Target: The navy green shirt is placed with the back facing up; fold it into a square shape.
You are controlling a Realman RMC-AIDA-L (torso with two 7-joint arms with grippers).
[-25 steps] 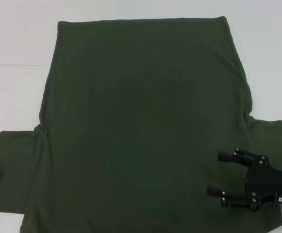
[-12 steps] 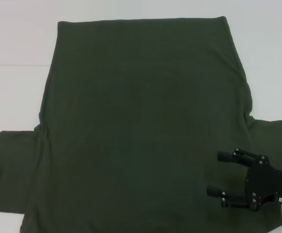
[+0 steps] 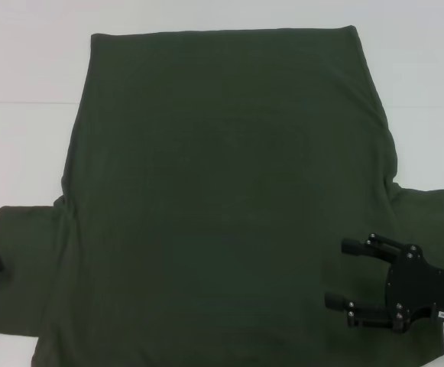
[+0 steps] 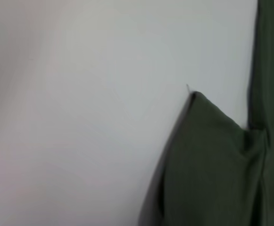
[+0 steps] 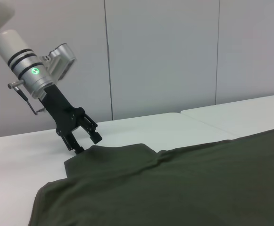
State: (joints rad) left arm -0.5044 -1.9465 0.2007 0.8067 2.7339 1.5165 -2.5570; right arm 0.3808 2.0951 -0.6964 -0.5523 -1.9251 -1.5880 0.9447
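The large dark olive-green knit shirt (image 3: 222, 206) lies flat on the white table (image 3: 23, 153); the black right gripper (image 3: 336, 274) hovers spread-fingered, empty, over its near right part; the left gripper (image 5: 86, 141), fingers parted, meets the left sleeve's edge.

The dark olive-green shirt (image 3: 222, 199) is soft, matt knit cloth without sheen. The bench (image 3: 23, 69) looks smooth, matt and white. The right hand (image 3: 344, 275) is matt black with small shiny metal screws. The left hand (image 5: 82, 136) is matt black below a glossy white-and-silver arm.
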